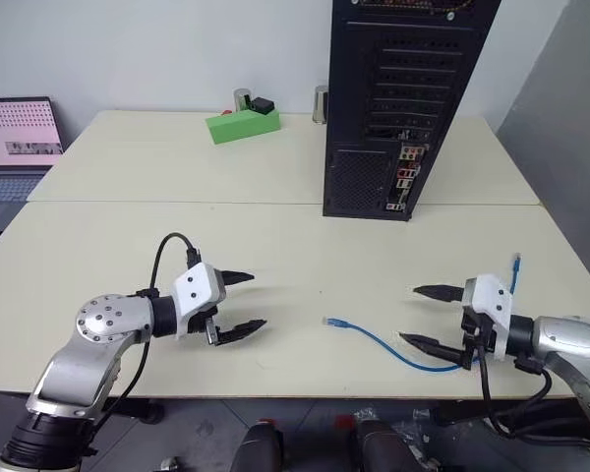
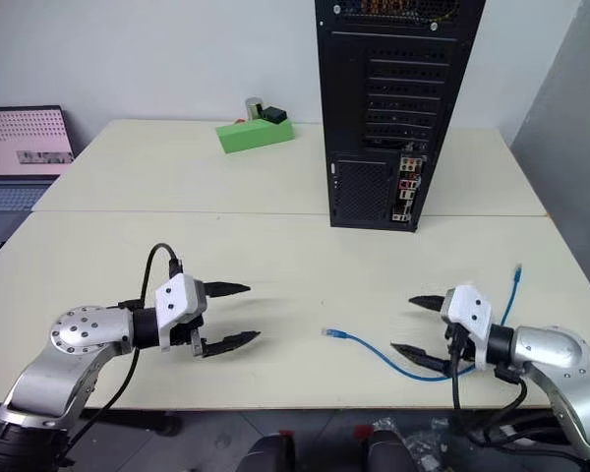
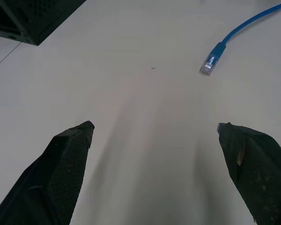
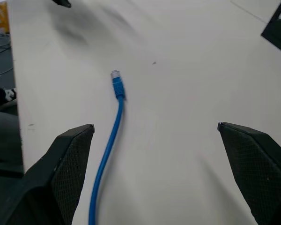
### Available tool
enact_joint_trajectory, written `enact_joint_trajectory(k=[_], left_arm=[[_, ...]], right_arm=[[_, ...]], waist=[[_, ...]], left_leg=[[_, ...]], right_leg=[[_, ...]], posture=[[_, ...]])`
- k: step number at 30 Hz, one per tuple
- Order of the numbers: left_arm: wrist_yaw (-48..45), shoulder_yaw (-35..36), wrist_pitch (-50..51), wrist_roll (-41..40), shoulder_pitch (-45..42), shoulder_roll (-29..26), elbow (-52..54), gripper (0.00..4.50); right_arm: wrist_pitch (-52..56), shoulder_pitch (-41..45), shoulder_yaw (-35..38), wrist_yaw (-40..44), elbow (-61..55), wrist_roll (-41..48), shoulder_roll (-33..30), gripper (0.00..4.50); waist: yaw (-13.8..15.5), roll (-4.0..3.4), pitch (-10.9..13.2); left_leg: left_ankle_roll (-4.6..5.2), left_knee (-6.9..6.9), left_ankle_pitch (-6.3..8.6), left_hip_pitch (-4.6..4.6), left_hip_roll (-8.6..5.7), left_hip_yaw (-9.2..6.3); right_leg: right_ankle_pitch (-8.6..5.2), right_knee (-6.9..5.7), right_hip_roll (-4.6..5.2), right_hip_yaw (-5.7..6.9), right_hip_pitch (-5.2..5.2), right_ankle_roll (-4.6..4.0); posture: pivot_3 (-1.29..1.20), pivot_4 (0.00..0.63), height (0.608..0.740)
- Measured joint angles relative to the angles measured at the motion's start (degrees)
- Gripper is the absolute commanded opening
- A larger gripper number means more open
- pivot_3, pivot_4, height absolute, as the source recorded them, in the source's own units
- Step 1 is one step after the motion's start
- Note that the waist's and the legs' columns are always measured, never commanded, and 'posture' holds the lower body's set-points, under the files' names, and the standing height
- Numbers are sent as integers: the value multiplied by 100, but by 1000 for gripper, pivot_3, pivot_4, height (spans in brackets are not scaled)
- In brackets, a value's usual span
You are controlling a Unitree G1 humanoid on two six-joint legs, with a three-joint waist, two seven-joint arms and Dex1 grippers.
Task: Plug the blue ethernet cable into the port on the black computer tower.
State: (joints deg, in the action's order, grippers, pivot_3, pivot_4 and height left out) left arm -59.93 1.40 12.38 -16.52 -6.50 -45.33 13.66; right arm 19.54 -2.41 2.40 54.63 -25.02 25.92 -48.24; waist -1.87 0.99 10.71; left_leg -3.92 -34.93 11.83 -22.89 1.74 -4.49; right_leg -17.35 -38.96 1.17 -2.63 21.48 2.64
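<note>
Clearly nothing has been picked up yet, so the step in hand looks to be the first reach for the blue ethernet cable (image 1: 393, 346). Taking the black computer tower (image 1: 403, 108) as the landmark: it stands upright at the far side of the desk (image 1: 275, 246), its back panel facing the robot, and the port (image 1: 407, 173) should sit in the small cluster of coloured connectors low on that panel, though which socket is too small to tell. The cable lies flat on the desk well in front of the tower, nearer the robot; one clear plug (image 3: 208, 65) points away from the right arm toward the desk's middle, the cord curves back under the right gripper (image 1: 425, 317), and its other end lies off toward the desk's right edge. To do this well, the better bet is probably to pinch the cord just behind the near plug, not the plug's clip, so the plug stays lined up for insertion, and to come down squarely so the thin cord does not skid on the smooth top. The right gripper hovers above the cord's bend with its fingers (image 4: 75, 154) spread wide, holding and touching nothing. The left gripper (image 1: 238, 305), also well in front of the tower and to its left, has its fingers (image 3: 70, 154) equally wide apart and empty, the plug some way ahead of them.
</note>
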Motion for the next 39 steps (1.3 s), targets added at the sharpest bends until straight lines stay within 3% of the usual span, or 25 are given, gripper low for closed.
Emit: enact_joint_trajectory(k=[21, 31, 36, 39], left_arm=[[-593, -222, 48, -36, 234, -272, 556, 4500], [-972, -238, 257, -295, 4, -485, 669, 4500], [-1066, -299, 256, -296, -59, -508, 669, 4500], [-1053, -338, 256, -296, -137, -497, 669, 4500]], right_arm=[[-8, 546, -1106, -200, 26, -707, 661, 4492], [-295, 1161, -1970, -391, 1214, -1587, 1360, 4492], [-431, 1358, -2062, -387, 1503, -1765, 1584, 4492], [-426, 1431, -2118, -358, 1526, -1816, 1584, 4010]], waist=[[-2, 3, 2], [-5, 7, 3], [-7, 7, 3], [-6, 8, 2]], left_leg=[[0, 0, 0, 0, 2, 0], [0, 0, 0, -2, 5, -1], [0, 1, 0, -2, 5, -1], [0, 0, 0, 0, 5, -1]], right_leg=[[0, 0, -2, 0, 3, -1], [0, -2, -6, 2, 7, -10], [0, -3, -6, 2, 7, -11], [0, -4, -6, 2, 6, -10]], posture=[[0, 150, 740], [0, 150, 740], [0, 150, 740], [0, 150, 740]])
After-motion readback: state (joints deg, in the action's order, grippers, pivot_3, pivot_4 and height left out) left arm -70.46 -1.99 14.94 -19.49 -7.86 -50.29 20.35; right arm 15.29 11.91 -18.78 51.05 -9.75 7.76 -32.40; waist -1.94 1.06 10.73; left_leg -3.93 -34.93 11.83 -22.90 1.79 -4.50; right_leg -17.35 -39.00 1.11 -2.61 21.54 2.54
